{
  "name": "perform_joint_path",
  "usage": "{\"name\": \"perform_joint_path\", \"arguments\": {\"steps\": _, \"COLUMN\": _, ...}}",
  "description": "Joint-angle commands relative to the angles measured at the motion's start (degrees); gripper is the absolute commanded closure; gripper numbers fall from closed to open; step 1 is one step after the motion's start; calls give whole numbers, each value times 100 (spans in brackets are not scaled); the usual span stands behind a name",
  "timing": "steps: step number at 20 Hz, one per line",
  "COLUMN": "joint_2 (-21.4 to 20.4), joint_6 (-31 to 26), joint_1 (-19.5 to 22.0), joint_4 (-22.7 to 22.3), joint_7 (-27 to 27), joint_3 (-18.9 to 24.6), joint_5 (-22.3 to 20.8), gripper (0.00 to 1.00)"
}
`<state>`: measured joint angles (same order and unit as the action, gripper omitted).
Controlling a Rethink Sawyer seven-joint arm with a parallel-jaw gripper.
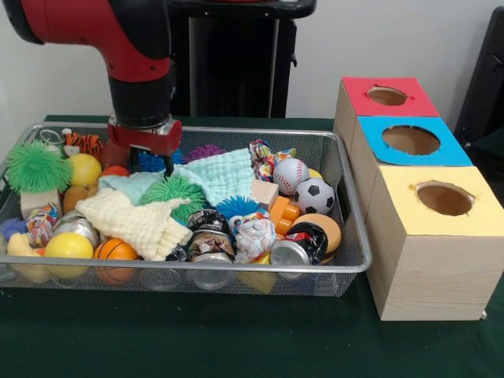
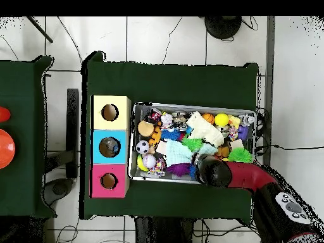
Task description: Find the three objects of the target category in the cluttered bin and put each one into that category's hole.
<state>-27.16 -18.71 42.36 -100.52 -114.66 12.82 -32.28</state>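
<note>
End effector (image 1: 161,165) sunk behind the mint cloth (image 1: 223,175) and blue spiky ball (image 1: 150,162) at the bin's 11 o'clock; fingertips hidden, but fingers spread wide. From overhead, covered wholly by the arm's wrist. Arm (image 1: 102,35) cut off by the top edge at 11 o'clock. Hole interiors (image 1: 445,198) too dark to read. Small items beneath the cream cloth (image 1: 130,223) buried, unidentifiable.

no readable text, labels or numbers anywhere

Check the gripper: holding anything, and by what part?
Cannot tell. The gripper is down among the clutter at the far side of the bin, its tips hidden behind toys; no object visibly lifted.
</note>
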Motion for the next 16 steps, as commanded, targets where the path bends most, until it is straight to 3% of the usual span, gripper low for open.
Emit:
{"name": "perform_joint_path", "arguments": {"steps": 1, "joint_2": 740, "joint_6": 563, "joint_1": 255, "joint_4": 413, "joint_7": 186, "joint_3": 491, "joint_5": -322, "gripper": 0}}
{"name": "perform_joint_path", "arguments": {"steps": 7, "joint_2": 840, "joint_6": 1217, "joint_1": 361, "joint_4": 217, "joint_7": -69, "joint_3": 703, "joint_5": -319, "gripper": 0}}
{"name": "perform_joint_path", "arguments": {"steps": 12, "joint_2": 861, "joint_6": 1449, "joint_1": 50, "joint_4": 465, "joint_7": -160, "joint_3": 363, "joint_5": -466, "gripper": 0}}
{"name": "perform_joint_path", "arguments": {"steps": 13, "joint_2": 847, "joint_6": 1419, "joint_1": 2, "joint_4": 492, "joint_7": -173, "joint_3": 304, "joint_5": -501, "gripper": 100}}
{"name": "perform_joint_path", "arguments": {"steps": 16, "joint_2": 787, "joint_6": 1140, "joint_1": 13, "joint_4": 449, "joint_7": -129, "joint_3": 326, "joint_5": -435, "gripper": 100}}
